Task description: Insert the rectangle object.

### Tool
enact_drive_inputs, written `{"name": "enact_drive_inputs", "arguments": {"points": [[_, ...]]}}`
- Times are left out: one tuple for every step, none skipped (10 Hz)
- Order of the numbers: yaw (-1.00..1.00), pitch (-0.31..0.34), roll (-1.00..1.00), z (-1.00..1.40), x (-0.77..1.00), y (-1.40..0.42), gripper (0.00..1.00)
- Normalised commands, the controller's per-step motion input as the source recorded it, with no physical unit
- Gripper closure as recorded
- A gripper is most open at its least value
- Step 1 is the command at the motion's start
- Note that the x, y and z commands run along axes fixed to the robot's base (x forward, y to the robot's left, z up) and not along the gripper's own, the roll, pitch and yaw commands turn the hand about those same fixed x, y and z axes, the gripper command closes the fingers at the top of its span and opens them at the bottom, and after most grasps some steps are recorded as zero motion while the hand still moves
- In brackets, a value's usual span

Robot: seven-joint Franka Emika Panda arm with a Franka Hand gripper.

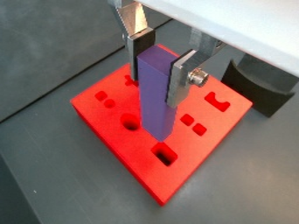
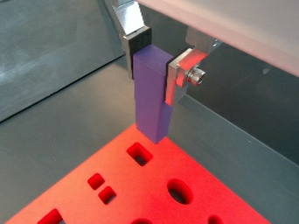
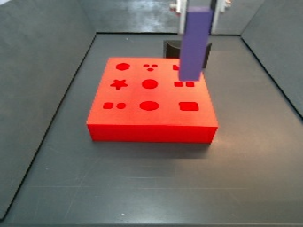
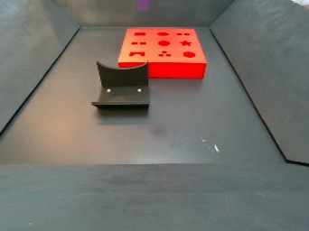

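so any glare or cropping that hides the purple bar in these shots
In both wrist views the rectangle object is sharp in the gripper, with no glare. In a side view its top is cropped. In a side view only a sliver shows at the frame edge.

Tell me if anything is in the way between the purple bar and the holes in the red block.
Nothing visible is. The gripper holds the rectangle object upright over the red block, its lower end hanging free above the holed top face. The fixture stands apart on the floor.

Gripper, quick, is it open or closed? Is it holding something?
Gripper: closed on the purple bar, holding it upright over the red block.
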Motion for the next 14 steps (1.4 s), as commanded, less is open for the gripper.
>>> {"name": "enact_drive_inputs", "arguments": {"points": [[0.1, 0.0, 0.0, -0.18, 1.0, 0.03, 1.0], [0.17, -0.041, 0.0, -0.15, 0.94, 0.0, 1.0], [0.22, -0.017, 0.06, -0.13, 0.88, 0.0, 1.0], [0.27, 0.017, 0.35, -0.28, 0.61, -0.13, 1.0], [0.23, 0.024, 0.42, -0.32, 0.44, -0.17, 1.0], [0.18, 0.0, 0.41, -0.43, 0.37, -0.21, 1.0], [0.08, 0.014, 0.38, -0.42, 0.31, -0.18, 1.0], [-0.12, 0.023, 0.2, -0.24, 0.18, 0.0, 1.0], [-0.42, 0.047, 0.01, 0.0, 0.11, 0.15, 1.0], [-0.43, 0.087, -0.04, 0.01, 0.0, 0.25, 1.0], [-0.26, 0.061, -0.15, 0.0, 0.0, 0.11, 1.0], [0.0, 0.0, -0.2, 0.0, 0.0, 0.0, 1.0], [0.05, 0.04, -0.15, 0.0, -0.01, -0.09, 1.0], [0.16, 0.043, -0.25, 0.0, -0.18, 0.0, 1.0]]}}
